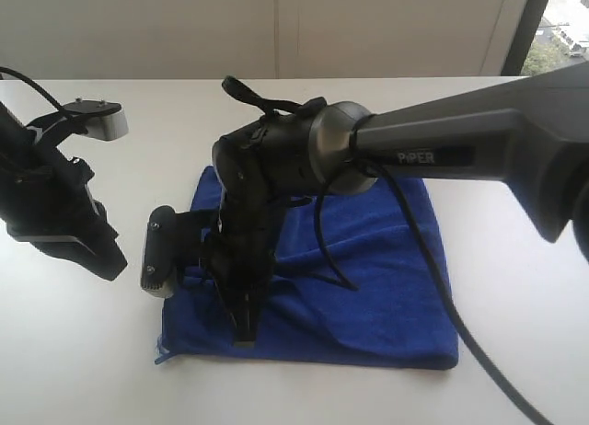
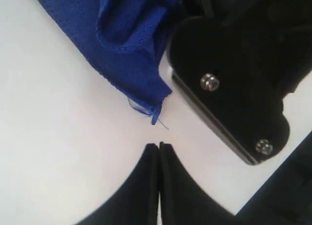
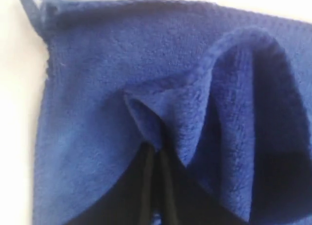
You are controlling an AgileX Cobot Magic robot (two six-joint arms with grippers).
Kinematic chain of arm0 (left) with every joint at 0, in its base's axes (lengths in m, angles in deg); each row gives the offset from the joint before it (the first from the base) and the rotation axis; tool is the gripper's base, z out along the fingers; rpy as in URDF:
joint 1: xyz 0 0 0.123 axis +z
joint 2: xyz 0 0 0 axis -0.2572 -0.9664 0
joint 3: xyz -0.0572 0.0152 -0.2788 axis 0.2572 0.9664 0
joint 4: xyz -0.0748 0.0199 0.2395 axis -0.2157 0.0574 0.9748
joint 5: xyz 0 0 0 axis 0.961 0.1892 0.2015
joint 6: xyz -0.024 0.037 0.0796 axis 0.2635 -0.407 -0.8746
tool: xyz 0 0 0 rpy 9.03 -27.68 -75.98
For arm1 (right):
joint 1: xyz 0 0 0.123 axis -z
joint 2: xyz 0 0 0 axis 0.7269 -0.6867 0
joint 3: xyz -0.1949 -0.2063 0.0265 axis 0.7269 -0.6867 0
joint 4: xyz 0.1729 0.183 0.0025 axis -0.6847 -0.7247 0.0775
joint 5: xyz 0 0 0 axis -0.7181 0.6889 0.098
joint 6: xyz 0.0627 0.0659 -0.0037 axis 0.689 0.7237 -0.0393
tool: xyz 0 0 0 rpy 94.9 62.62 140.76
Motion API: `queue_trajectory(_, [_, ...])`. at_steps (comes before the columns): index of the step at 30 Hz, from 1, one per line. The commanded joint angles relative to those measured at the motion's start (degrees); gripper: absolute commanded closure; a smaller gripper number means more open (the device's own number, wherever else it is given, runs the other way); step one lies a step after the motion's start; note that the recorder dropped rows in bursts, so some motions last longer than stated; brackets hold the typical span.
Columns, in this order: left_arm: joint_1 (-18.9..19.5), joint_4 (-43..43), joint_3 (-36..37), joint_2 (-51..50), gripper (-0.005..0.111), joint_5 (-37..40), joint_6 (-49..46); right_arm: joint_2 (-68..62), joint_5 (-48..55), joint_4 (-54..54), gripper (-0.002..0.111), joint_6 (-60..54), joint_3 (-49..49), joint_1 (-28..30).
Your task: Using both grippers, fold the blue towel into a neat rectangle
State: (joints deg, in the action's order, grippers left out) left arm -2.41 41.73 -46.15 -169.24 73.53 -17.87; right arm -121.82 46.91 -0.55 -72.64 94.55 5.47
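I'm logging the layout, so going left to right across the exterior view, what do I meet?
Left claw → right claw, shut on the blue towel → window.

Ext cam high, wide; wrist cams close, sharing blue towel [image 1: 368, 287]

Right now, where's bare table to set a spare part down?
Free: table right of the towel, past the cable; the strip behind the towel up to the wall; the front-left corner beside the left tool. Crowded: the towel's left edge, where the right tool pinches a fold close to the left one.
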Motion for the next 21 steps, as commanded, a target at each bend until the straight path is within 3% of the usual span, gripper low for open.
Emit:
queue_trajectory(1, [0.03, -0.68, -0.19, 0.08, 0.107, 0.81, 0.12, 3.78, 2.19, -7.55, 0.108, 0.42, 0.05, -0.16])
queue_trajectory(6, [0.03, -0.68, -0.19, 0.08, 0.107, 0.93, 0.12, 4.81, 3.25, -18.4, 0.108, 0.42, 0.05, -0.16])
queue_trajectory(15, [0.03, -0.68, -0.19, 0.08, 0.107, 1.16, 0.12, 2.65, 3.39, -19.89, 0.108, 0.42, 0.05, -0.58])
queue_trajectory(18, [0.03, -0.68, -0.19, 0.08, 0.107, 1.16, 0.12, 1.88, 3.51, -19.98, 0.1, 0.42, 0.05, -1.37])
queue_trajectory(21, [0.03, -0.68, -0.19, 0.08, 0.107, 1.16, 0.12, 1.59, 3.78, -19.76, 0.073, 0.07, 0.05, -1.72])
